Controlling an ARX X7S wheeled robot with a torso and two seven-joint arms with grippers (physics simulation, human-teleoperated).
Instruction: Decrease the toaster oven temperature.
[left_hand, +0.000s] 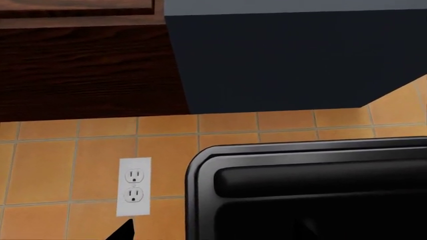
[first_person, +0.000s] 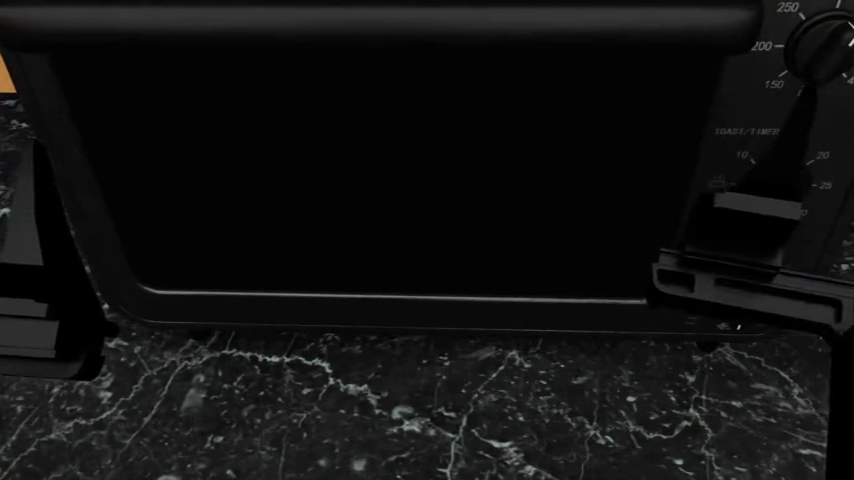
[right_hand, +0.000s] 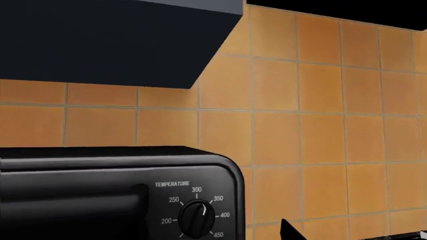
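— Up close before you, what fills the head view?
— Your black boxy toaster oven (first_person: 400, 170) on the dark marble counter (first_person: 400, 410); its temperature knob (right_hand: 197, 218) is cut off.
— Grippers?
— Your right gripper (first_person: 747, 270) is barely legible, your left partly seen; I can't tell either's spread.

The toaster oven (first_person: 400, 160) fills the view above the marble counter (first_person: 427, 410).

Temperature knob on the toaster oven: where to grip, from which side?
Grip the temperature knob across its raised center ridge, coming straight at the toaster oven front panel. The ridge is the only protruding part and carries the white pointer, near 300. The right hand is already in front of that panel, below the knob.
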